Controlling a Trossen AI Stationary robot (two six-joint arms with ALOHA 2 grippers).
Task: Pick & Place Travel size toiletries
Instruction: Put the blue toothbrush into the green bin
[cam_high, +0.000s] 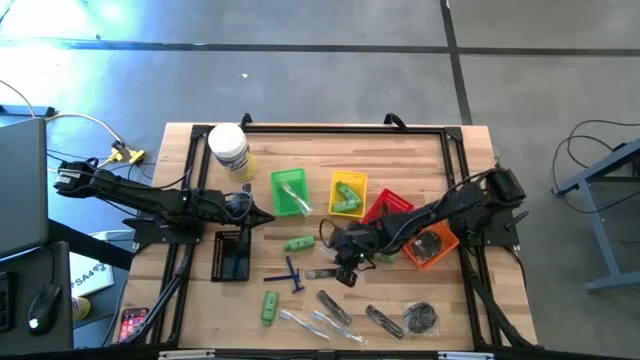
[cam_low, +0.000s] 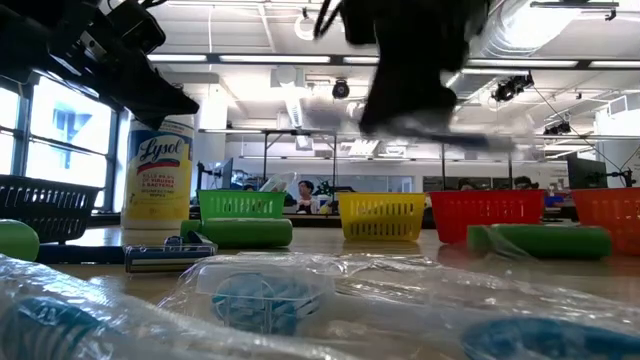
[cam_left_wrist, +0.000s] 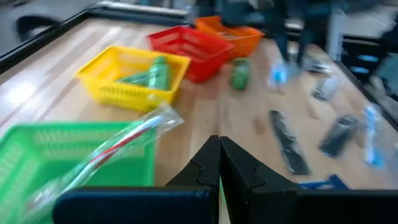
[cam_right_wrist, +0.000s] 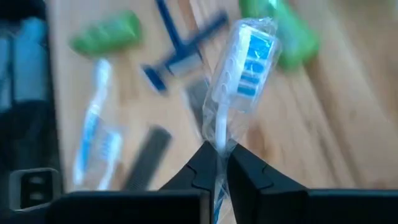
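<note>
While the left gripper (cam_high: 268, 217) waits with fingers pressed together beside the green basket (cam_high: 290, 191), the right gripper (cam_right_wrist: 217, 163) clamps a clear-wrapped toothbrush (cam_right_wrist: 242, 59) above the middle of the wooden table (cam_high: 420, 155). A white jar (cam_low: 158, 180) at the table's far left corner carries a yellow label reading "Lysol". Other toiletries lie scattered on the near half of the table: a blue razor (cam_high: 292, 273), green tubes (cam_high: 270, 306), wrapped toothbrushes (cam_high: 318, 323) and dark combs (cam_high: 335, 306). Yellow (cam_high: 348, 194), red (cam_high: 388, 208) and orange (cam_high: 432, 246) baskets stand in a row, the yellow one holding two green tubes.
</note>
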